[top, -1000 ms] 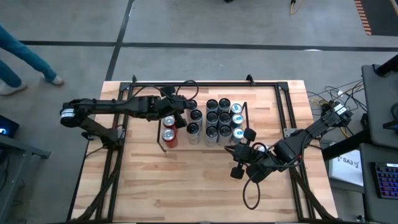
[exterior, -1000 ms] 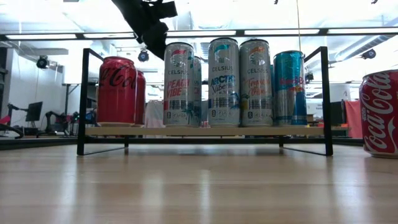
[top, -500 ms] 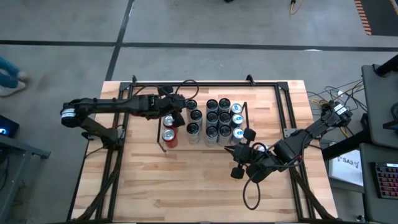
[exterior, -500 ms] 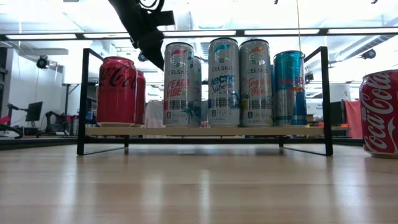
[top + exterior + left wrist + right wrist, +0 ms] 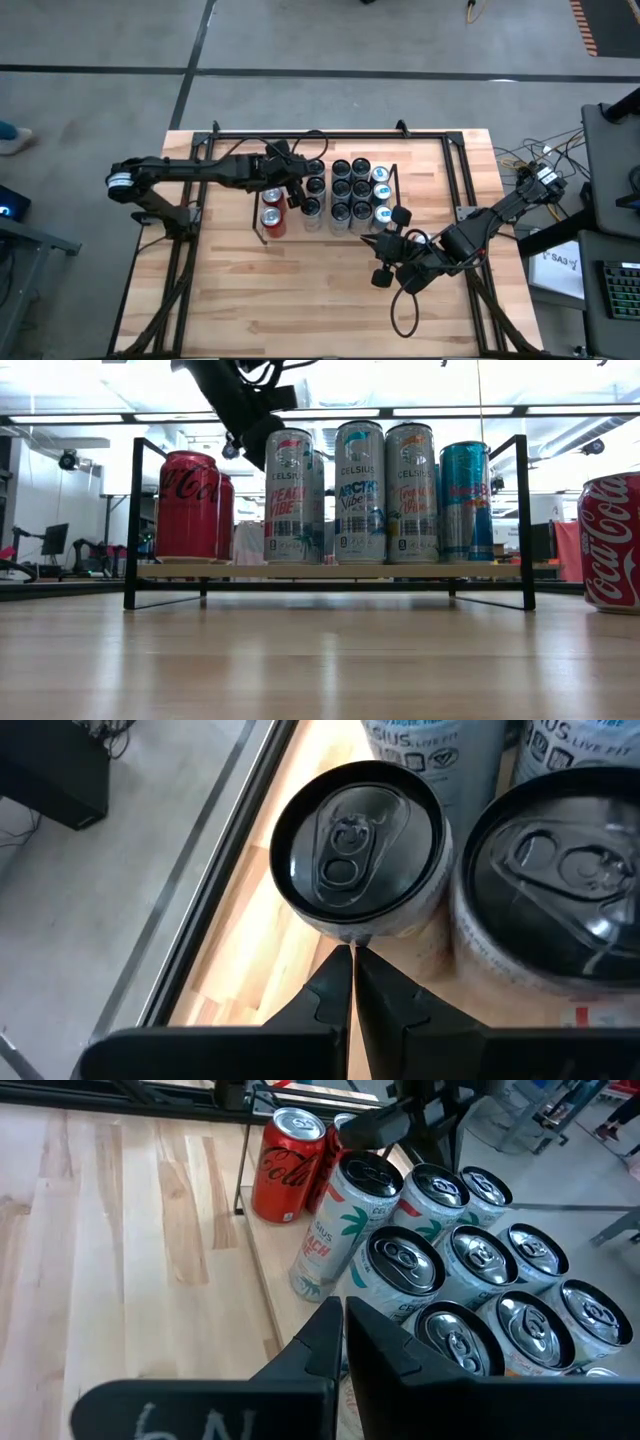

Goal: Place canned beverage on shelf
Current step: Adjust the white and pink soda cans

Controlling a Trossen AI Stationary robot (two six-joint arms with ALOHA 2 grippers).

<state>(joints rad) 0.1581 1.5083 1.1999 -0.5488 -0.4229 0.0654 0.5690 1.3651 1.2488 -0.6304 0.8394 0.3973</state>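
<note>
the shelf (image 5: 326, 225) stands mid-table, its wood base loaded with rows of tall slim cans (image 5: 350, 195) and two red cola cans (image 5: 270, 210) at its left end. the left gripper (image 5: 297, 189), fingers pressed together and holding nothing, hovers above the cans just beside the red pair. another red cola can (image 5: 612, 541) stands on the table (image 5: 300, 300) off the shelf. the right gripper (image 5: 383, 240), also closed and empty, waits near the shelf's right end.

The left gripper (image 5: 296, 192) now sits a little lower than 1 second ago, still over the first row of slim cans (image 5: 312, 195). In the low view its closed tip (image 5: 262, 432) is now hidden behind the Peach Vibe can (image 5: 288, 495). The person at the floor's edge has nearly left the high view, with only a shoe (image 5: 14, 138) showing.
</note>
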